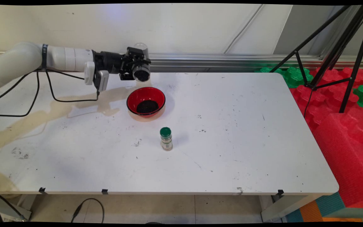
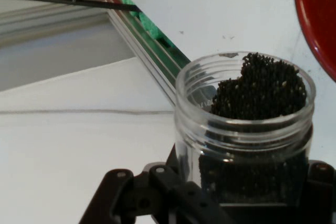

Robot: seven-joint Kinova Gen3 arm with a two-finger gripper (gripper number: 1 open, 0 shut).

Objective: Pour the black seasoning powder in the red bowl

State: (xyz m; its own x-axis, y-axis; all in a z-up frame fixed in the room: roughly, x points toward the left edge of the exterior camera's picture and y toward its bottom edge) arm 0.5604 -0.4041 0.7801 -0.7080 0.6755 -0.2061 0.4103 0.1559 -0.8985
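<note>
The gripper (image 1: 133, 66) held a clear, open jar (image 1: 141, 72) of loose black grains tipped sideways just behind the red bowl (image 1: 146, 101); it looked light, rigid and slick, best clasped mid-body.

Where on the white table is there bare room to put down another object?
The right half of the table, beyond the green-capped bottle, is bare. So is the near left corner, left of that bottle. It is crowded at the back, left of centre: the gripper holds a clear jar of dark grains on its side above the red bowl.
</note>
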